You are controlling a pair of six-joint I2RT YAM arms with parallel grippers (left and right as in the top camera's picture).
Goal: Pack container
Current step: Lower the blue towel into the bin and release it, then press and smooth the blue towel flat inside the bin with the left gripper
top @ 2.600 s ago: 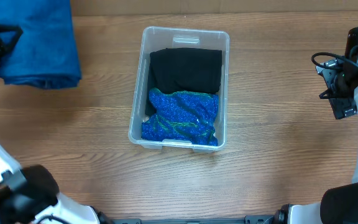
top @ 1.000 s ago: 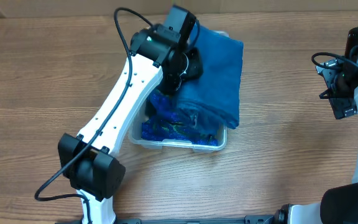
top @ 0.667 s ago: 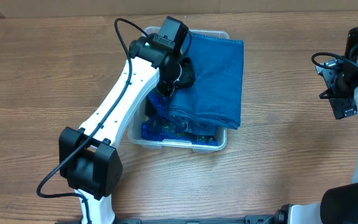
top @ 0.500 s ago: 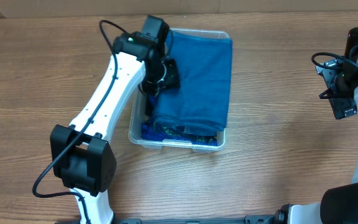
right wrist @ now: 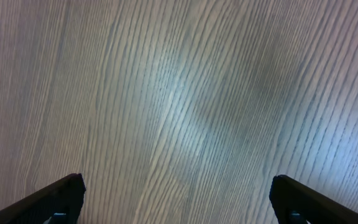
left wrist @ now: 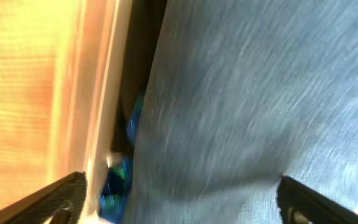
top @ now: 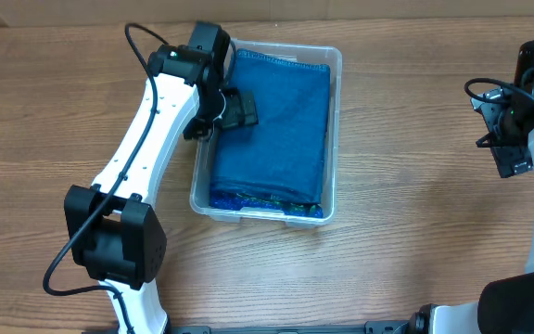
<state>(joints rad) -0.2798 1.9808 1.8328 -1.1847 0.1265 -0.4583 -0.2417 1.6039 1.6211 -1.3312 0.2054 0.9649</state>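
Jaws of the left gripper [left wrist: 180, 202] stand wide apart, and nothing is held between them. Their two dark tips show only at the lower corners of the left wrist view. Below them lies a folded blue cloth [top: 281, 130] beside the clear left wall of the container [top: 335, 130]. From overhead, this gripper hangs over the container's left rim near its far left corner. Whether a tip brushes the cloth I cannot tell.

The blue cloth fills almost the whole container, lying flat from the far wall nearly to the near wall. A strip of patterned fabric [top: 267, 199], blue with green, peeks out under it along the near wall. The left wrist view is blurred, but it shows a dark layer in the gap between cloth and wall.

The container sits at the middle of the desk [top: 415, 232], close to the far edge. The left arm [top: 146, 139] slants across the desk on its left side.

The right gripper [right wrist: 178, 202] also has its jaws fully apart and empty, over bare wood by the right edge of the desk, well apart from the container. Bare wood lies between them.
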